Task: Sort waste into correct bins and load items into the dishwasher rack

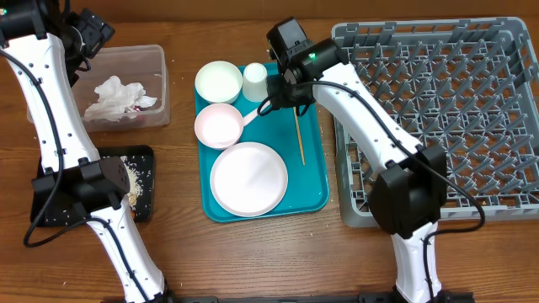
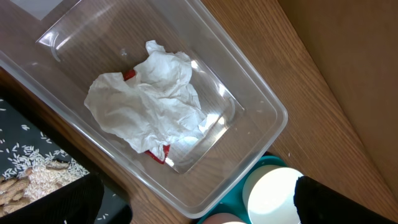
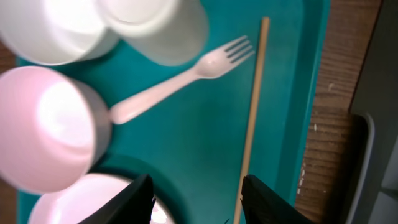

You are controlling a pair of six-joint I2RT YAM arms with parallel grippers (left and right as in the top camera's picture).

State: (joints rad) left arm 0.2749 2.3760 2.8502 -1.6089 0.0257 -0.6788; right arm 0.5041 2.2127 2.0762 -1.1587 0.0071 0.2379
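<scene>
Wood-grain tabletop (image 1: 253, 261) with a teal tray (image 1: 316, 181) at its middle, both hands open and empty.

Overhead: left of the teal tray stand the clear tub (image 1: 160, 84) with crumpled napkins (image 1: 114, 97) and the black tray (image 1: 145, 206) with rice (image 1: 135, 181); right of it is the grey rack (image 1: 472, 101); on it lie a plate (image 1: 248, 178), pink bowl (image 1: 219, 125), white bowl (image 1: 219, 82), cup (image 1: 255, 81), fork (image 1: 253, 117) and wooden stick (image 1: 299, 135), the right hand (image 1: 285, 88) over its far end.
Left wrist: a red wrapper (image 2: 158, 154) shows plainly under the napkins, nuts (image 2: 12, 186) beside the rice; the left hand (image 2: 199, 208), over the tub, is spread wide, holding nothing.
Right wrist: the fingers (image 3: 140, 199) are partly spread above the tray, gripping nothing, the stick just inside one finger.
</scene>
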